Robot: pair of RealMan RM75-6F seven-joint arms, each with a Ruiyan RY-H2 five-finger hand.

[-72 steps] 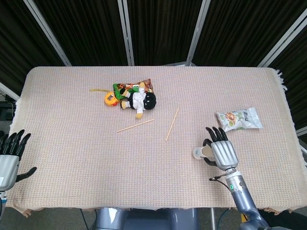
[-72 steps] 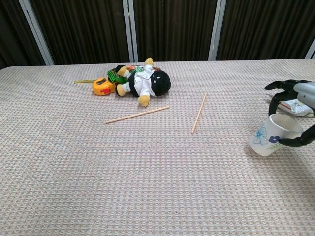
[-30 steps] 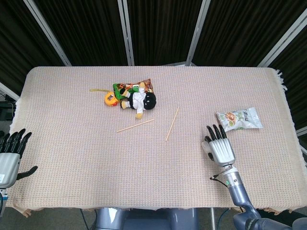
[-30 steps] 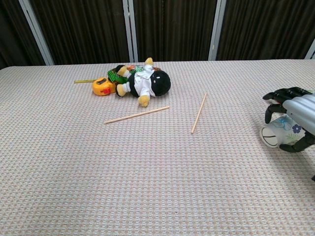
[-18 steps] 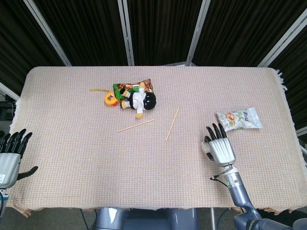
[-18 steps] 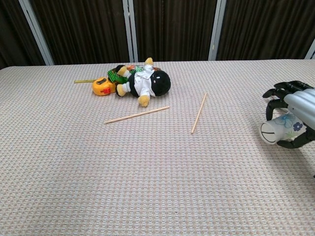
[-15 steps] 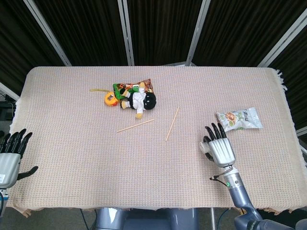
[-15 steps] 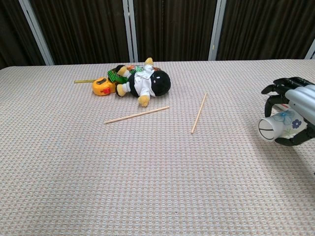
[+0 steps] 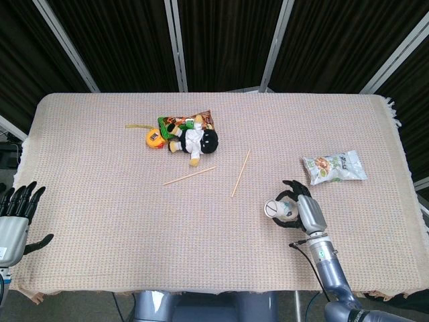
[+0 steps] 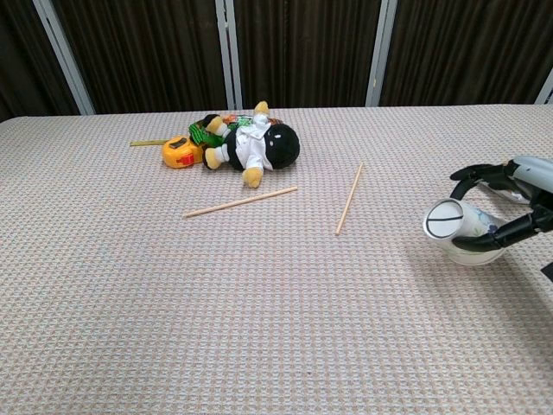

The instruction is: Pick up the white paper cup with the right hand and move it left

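Observation:
The white paper cup (image 9: 275,208) (image 10: 455,226) with a blue flower print lies tilted on its side in my right hand (image 9: 299,212) (image 10: 508,213), its round base pointing left. The fingers and thumb wrap round the cup's body at the right front of the cloth-covered table (image 9: 100,194). In the chest view the cup hangs low over the cloth; whether it touches the cloth is unclear. My left hand (image 9: 12,219) is off the table's front left corner with fingers spread and nothing in it.
A plush toy (image 9: 194,141) lies on a snack bag with an orange tape measure (image 9: 155,137) beside it at the table's back middle. Two wooden sticks (image 9: 190,176) (image 9: 240,172) lie mid-table. A snack packet (image 9: 334,166) rests behind my right hand.
My right hand has shifted left with the cup. The cup has turned, so its round base now points left and shows fully beyond the fingers. The left hand barely moved.

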